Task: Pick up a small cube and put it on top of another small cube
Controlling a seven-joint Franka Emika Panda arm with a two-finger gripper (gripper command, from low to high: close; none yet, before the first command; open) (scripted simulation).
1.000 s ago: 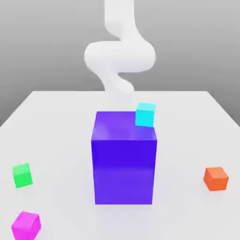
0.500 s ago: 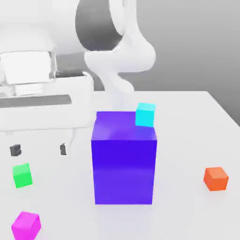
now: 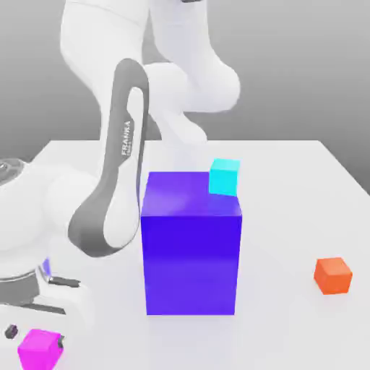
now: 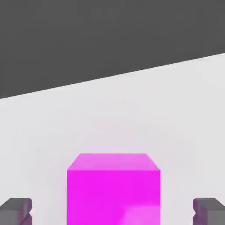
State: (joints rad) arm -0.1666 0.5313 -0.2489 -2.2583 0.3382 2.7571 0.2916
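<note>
A small magenta cube (image 3: 37, 350) sits on the white table (image 3: 289, 217) at the near corner on the exterior view's left. My gripper (image 3: 36, 336) has come down over it, with one dark fingertip (image 3: 11, 332) on each side. In the hand view the magenta cube (image 4: 113, 189) stands between the fingertips (image 4: 15, 210), with a gap of bare table on both sides, so my gripper (image 4: 112, 211) is open and touches nothing. A small orange cube (image 3: 333, 275) lies on the exterior view's right. A small cyan cube (image 3: 225, 177) shows at the back right corner of the tall block.
A tall blue-purple block (image 3: 191, 253) stands in the middle of the table, much bigger than the cubes. The white arm (image 3: 115, 181) bends down across the exterior view's left half, close to the block's left face.
The arm has swung down to the near left corner, and the fingers now straddle the magenta cube. The arm now covers the green cube. The other cubes have not moved.
</note>
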